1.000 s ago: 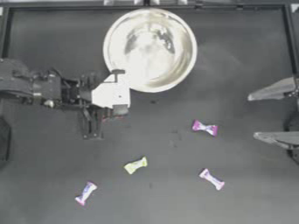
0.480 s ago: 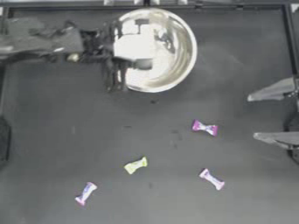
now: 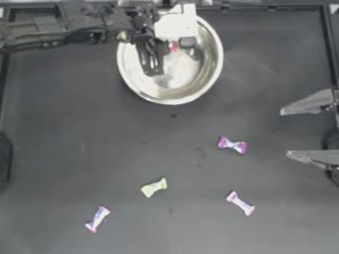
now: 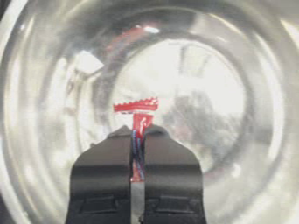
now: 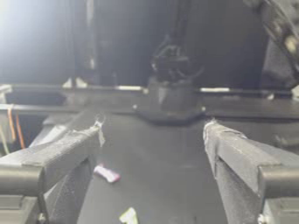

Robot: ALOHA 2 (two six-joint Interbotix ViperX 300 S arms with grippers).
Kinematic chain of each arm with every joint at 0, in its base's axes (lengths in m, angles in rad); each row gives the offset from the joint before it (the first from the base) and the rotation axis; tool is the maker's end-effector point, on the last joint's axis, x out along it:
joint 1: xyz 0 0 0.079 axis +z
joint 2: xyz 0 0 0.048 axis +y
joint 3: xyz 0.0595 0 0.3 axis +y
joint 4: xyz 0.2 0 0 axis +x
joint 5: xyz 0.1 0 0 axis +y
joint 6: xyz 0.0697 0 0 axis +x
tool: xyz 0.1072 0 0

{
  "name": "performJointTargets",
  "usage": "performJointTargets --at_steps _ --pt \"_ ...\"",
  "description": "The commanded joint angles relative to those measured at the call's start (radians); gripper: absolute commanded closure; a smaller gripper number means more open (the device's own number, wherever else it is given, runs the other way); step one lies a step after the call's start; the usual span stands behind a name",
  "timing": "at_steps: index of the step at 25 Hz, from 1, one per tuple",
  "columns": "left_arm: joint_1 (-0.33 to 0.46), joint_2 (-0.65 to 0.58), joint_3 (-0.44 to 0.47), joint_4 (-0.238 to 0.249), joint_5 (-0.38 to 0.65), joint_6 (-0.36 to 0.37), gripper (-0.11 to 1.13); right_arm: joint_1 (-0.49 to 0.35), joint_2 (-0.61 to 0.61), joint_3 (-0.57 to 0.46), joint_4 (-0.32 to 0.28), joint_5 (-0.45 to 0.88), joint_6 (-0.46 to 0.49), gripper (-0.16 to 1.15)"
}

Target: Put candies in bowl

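While poised over bowl [image 3: 198,84]: left gripper [image 4: 137,135] pinches red candy [image 4: 138,114], presumably ready for release.
Right gripper [image 3: 311,130]: parked, jaws apart.

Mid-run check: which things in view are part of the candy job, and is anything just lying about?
Job:
- bowl
- red candy, pinched in the left tool over the bowl
- purple candy, yellow-green candy, two white-and-pink candies, all on the table

Lying about:
- nothing else loose shows; the right tool sits open at the table's right edge
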Motion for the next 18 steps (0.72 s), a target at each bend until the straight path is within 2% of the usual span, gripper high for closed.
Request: performJointTargets --at_steps 1,2,5,6,7,10,11,14,18 --pt "0.009 -0.008 -0.051 -0.005 0.003 0.006 0.64 -0.002 0.009 -0.003 0.005 -0.008 0.002 -0.01" --pt "0.009 -0.002 -0.052 -0.005 0.008 0.006 0.53 -0.002 0.011 -0.003 0.005 -0.008 0.002 -0.01" --pt "0.009 0.008 -0.057 -0.005 0.012 -0.005 0.08 -0.002 0.009 -0.002 0.005 -0.008 0.002 -0.01" --pt "0.009 0.008 -0.057 -0.003 0.012 -0.006 -0.03 -0.002 0.008 0.0 0.005 -0.006 0.002 -0.01" --pt "0.008 0.005 -0.057 -0.005 0.012 -0.006 -0.08 -0.002 0.008 0.002 0.005 -0.008 0.002 -0.01" --pt "0.008 -0.005 -0.061 -0.003 0.011 -0.005 0.05 -0.002 0.002 0.008 0.005 -0.009 0.002 -0.01" --pt "0.008 -0.009 -0.061 -0.005 0.011 -0.003 0.06 0.0 0.0 0.009 0.006 -0.008 0.002 -0.01" --pt "-0.002 -0.037 -0.061 -0.008 0.011 0.0 0.03 -0.003 -0.005 0.011 0.011 -0.006 0.0 -0.01" --pt "-0.025 -0.12 -0.049 -0.038 0.009 0.009 0.0 -0.011 -0.015 0.012 0.011 0.0 0.0 -0.01"
